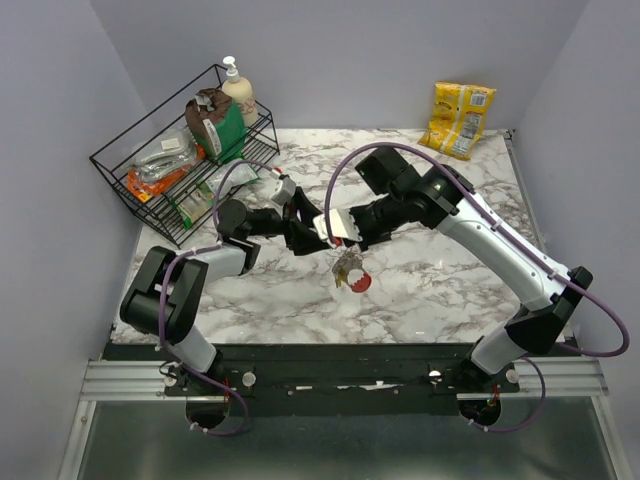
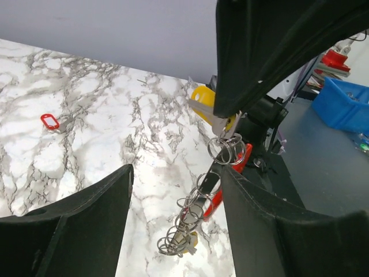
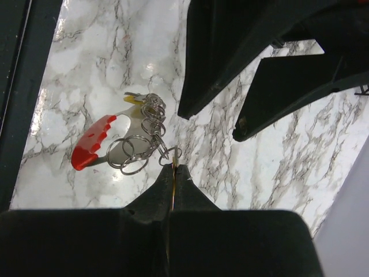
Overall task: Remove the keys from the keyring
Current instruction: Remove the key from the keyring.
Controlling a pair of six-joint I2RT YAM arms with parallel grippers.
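Over the table centre, my right jaws are pressed together on a yellow key, and the keyring hangs below it. My left jaws stand spread just beside them.

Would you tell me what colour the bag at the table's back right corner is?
The bag is yellow, seen best in the top external view.

- Table: smooth, glossy marble-look top, white with grey veins.
- Keyring: thin shiny metal rings; its red loop looks like glossy plastic.
- Rack at 10 o'clock: matt black wire.
- Bag at 1 o'clock: glossy yellow film.
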